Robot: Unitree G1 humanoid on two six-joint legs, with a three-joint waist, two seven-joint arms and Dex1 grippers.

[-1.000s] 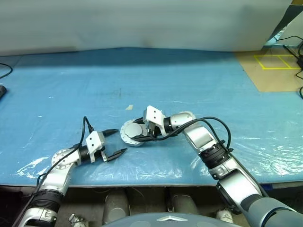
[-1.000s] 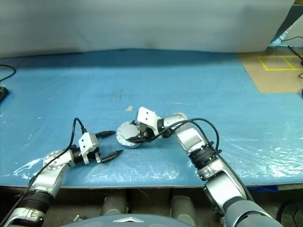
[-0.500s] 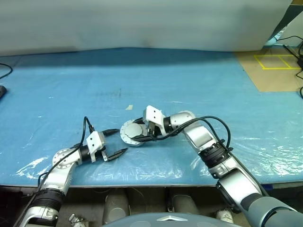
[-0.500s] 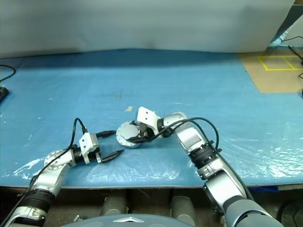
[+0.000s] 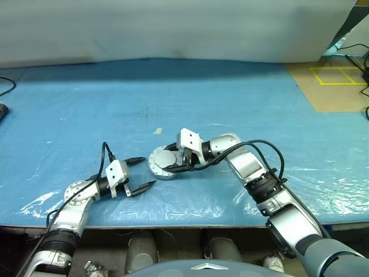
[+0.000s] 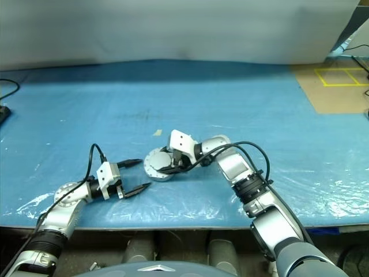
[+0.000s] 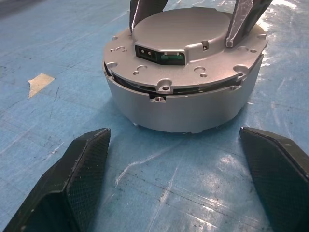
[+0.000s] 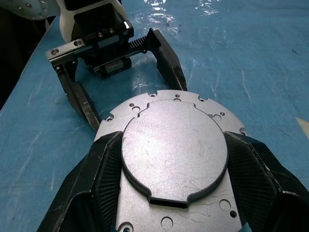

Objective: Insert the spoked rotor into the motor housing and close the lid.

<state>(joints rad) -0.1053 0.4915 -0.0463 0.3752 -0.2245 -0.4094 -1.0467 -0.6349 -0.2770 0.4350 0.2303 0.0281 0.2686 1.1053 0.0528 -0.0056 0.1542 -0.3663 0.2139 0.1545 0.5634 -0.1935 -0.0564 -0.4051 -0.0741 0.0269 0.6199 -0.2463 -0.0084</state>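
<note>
Black fingers of the right gripper (image 8: 174,166) clamp the lid's (image 8: 175,152) raised disc, probably to seat it: a slight gap to the housing (image 7: 186,104) shows. Left gripper (image 5: 140,173) stands spread, empty, just beside the housing. Machined grey metal, round, on blue sheet (image 5: 86,109).

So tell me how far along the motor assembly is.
So far: the lid sits on the motor housing. In hand: the right gripper clasps the lid's raised centre. A dark gap shows under the lid's near edge, so seating remains. The left gripper waits open nearby.
</note>
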